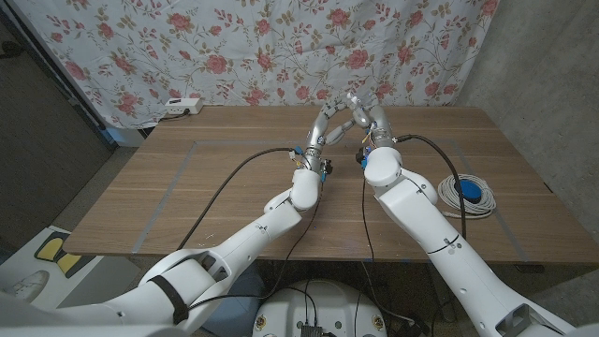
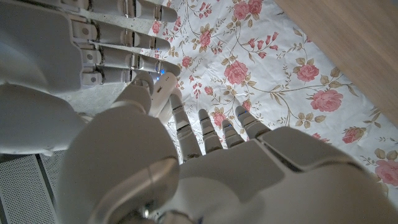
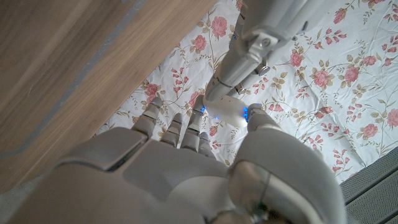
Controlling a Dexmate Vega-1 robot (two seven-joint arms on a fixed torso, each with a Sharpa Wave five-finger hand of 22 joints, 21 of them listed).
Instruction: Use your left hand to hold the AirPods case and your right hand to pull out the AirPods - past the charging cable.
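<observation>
Both hands meet raised above the counter (image 1: 234, 187) at upper middle of the head view. The left hand (image 1: 325, 126) and right hand (image 1: 367, 114) pinch the white case (image 3: 229, 111) together between their fingers (image 3: 227, 78). Its axis cannot be told. A coiled cable (image 1: 466, 197) lies at right.

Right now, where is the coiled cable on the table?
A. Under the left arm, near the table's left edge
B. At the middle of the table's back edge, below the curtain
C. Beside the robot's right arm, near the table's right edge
C: in the head view the coiled cable lies on the wooden table just beside the robot's right arm, toward the table's right edge.
</observation>
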